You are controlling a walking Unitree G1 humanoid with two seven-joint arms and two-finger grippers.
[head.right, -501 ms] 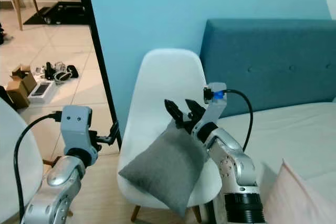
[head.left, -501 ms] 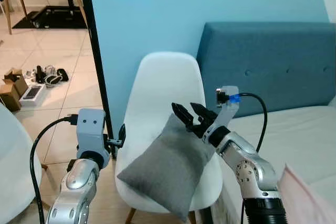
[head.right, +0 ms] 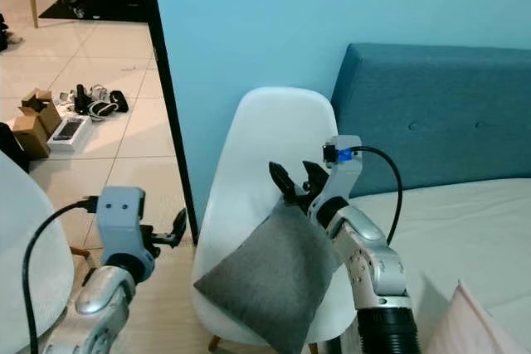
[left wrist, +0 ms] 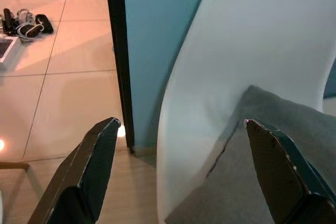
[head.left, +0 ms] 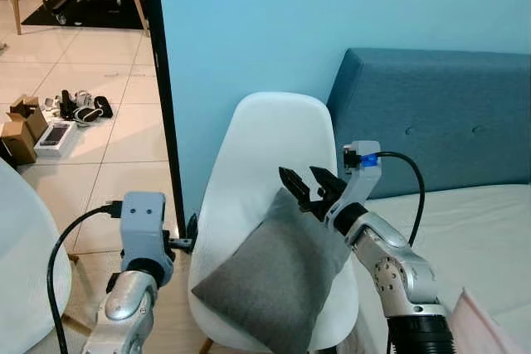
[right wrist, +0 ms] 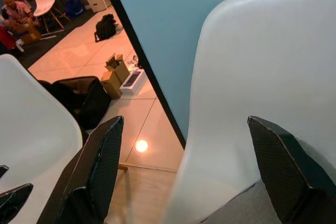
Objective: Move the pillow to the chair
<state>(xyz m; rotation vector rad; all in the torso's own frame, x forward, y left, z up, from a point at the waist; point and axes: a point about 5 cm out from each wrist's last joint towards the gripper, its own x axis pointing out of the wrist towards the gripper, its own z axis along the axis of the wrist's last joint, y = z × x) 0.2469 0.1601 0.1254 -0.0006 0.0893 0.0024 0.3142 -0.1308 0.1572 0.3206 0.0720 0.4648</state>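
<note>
A grey pillow lies tilted on the seat of a white chair, its lower corner hanging over the front edge. My right gripper is open just above the pillow's upper corner, in front of the chair back, with nothing between its fingers. My left gripper is open to the left of the chair, level with the seat; the left wrist view looks past its fingertips at the chair's side and the pillow. The right wrist view looks at the chair back and a strip of pillow.
A bed with a blue padded headboard stands right of the chair, against a blue wall. A black door frame runs down left of the chair. Small boxes and clutter lie on the tiled floor. Another white chair is near left.
The camera has shifted, so the chair and bed sit further right and lower. The right gripper stays open above the pillow, which still rests in the same place on the seat.
</note>
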